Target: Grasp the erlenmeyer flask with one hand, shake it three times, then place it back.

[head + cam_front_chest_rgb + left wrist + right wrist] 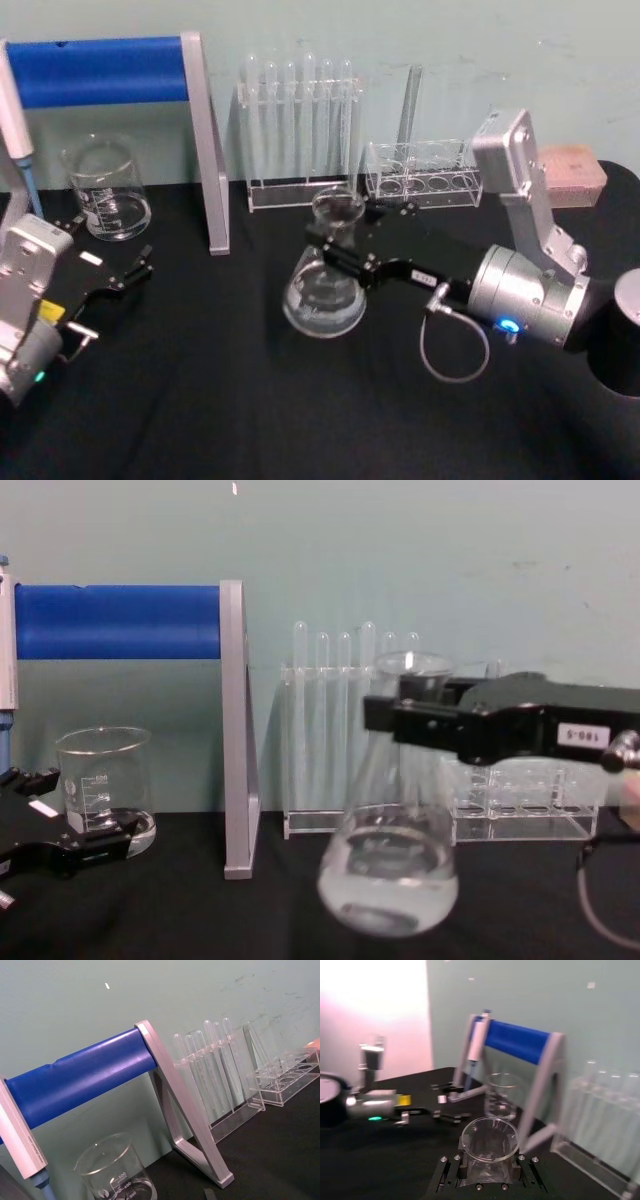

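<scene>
Right claw (340, 228) clenched on erlenmeyer flask (323, 292) neck, centre frame. Neck grip leaves liquid-heavy base free to swing, seemingly clear of worktop (200, 400). Left claw (110, 300) spread, parked lower left.

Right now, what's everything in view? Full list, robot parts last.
flask: 1, clear, some liquid inside, mid-table, neck in the right gripper
beaker: 1, clear, rear left
stand: 1, blue bar on grey frame, rear left
pipette: 1, white and blue, at the stand's left end
tall rack: 1, clear, a row of test tubes, rear centre
low rack: 1, clear, one tube standing in it, right of the tall rack
block: 1, pinkish, rear right
table: 1, black
left gripper: black, open, left side in front of the beaker
right gripper: black, shut on the flask's neck
</scene>
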### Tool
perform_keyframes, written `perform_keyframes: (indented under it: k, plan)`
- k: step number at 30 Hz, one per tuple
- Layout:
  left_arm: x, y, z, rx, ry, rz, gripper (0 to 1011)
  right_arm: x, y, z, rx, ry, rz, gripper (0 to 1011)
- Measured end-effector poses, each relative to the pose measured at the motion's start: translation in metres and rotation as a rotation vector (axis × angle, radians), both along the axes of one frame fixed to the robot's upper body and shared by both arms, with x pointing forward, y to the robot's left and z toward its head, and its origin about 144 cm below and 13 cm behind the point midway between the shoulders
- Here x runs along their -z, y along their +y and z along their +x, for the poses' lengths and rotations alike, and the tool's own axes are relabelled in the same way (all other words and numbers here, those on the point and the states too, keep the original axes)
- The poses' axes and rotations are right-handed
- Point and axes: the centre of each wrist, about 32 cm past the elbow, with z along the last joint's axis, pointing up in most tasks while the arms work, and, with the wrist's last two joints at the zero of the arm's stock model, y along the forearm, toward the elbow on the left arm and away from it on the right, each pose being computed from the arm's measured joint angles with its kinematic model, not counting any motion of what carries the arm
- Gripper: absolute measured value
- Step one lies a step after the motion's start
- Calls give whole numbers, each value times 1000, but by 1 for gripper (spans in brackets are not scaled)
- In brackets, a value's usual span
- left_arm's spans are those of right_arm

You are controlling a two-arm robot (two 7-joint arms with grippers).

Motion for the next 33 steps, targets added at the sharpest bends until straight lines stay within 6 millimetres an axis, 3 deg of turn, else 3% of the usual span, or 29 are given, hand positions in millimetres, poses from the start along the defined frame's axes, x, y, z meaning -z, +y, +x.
perform_keyframes:
  k: [12,19,27,33]
  plan:
    - [0,0,0,0,0,0,1001,6,2,-18,-301,42,-17,456]
    - [0,0,0,0,0,0,1001,6,1,-20,-384,36,-23,456]
    - [0,0,0,0,0,0,1001,8,8,-14,-274,22,-21,456]
    - [0,0,0,0,0,0,1001,11,21,-3,-38,-11,-14,456]
